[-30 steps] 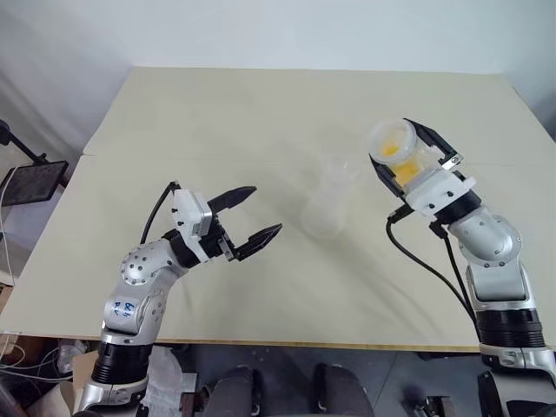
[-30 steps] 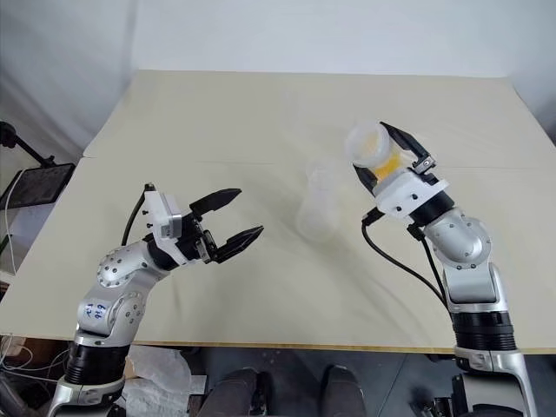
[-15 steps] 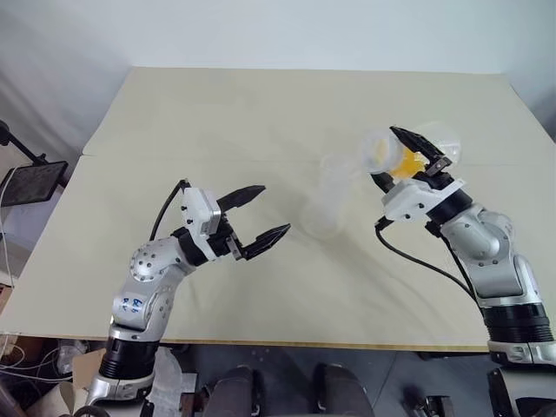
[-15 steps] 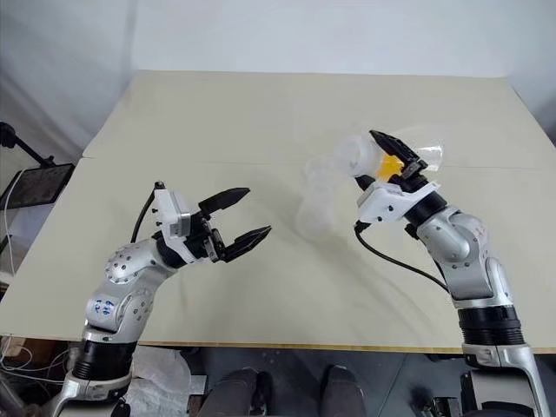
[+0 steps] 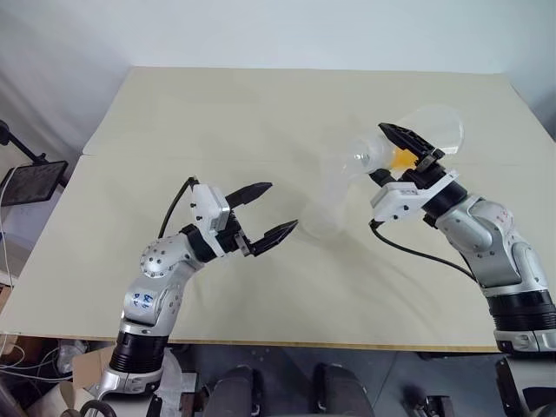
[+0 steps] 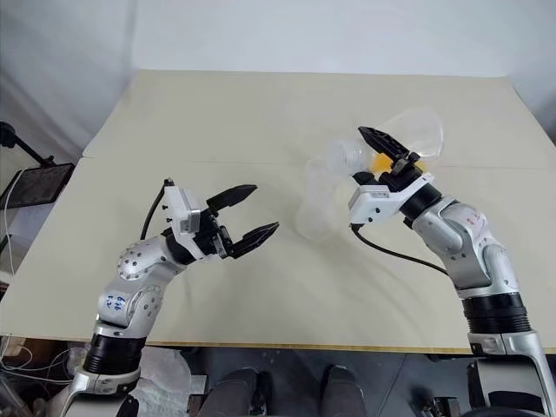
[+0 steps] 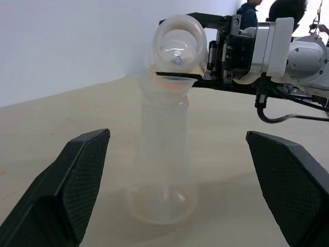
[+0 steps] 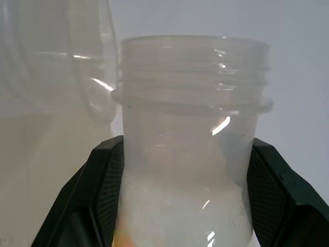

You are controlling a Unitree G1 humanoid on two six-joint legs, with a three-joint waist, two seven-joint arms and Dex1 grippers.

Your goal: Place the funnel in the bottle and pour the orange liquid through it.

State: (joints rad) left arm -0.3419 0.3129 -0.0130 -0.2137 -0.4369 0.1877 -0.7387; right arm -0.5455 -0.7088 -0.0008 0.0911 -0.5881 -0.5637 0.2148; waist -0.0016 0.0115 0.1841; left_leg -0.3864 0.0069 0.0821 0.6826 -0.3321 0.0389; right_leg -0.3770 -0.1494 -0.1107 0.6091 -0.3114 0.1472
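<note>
The clear bottle [image 5: 322, 211] stands upright mid-table with the small clear funnel [image 7: 174, 82] seated in its neck. My right gripper [image 5: 383, 155] is shut on the neck of a clear flask [image 5: 432, 129], which is tipped on its side. The flask's mouth [image 7: 178, 43] sits just above the funnel. The orange liquid [image 5: 402, 157] lies in the flask's belly near the neck. To the left of the bottle, my left gripper [image 5: 282, 206] is open and a short gap away from it. The left wrist view has the bottle [image 7: 164, 159] between its two fingers.
The beige table [image 5: 217, 113] stretches wide around the bottle. A black stand with a tray [image 5: 31, 181] is off the table's left edge. People [image 7: 249, 13] show far behind in the left wrist view.
My right wrist has rolled, tipping the flask from mouth-up to lying sideways with its mouth over the funnel. The left gripper has stayed open beside the bottle.
</note>
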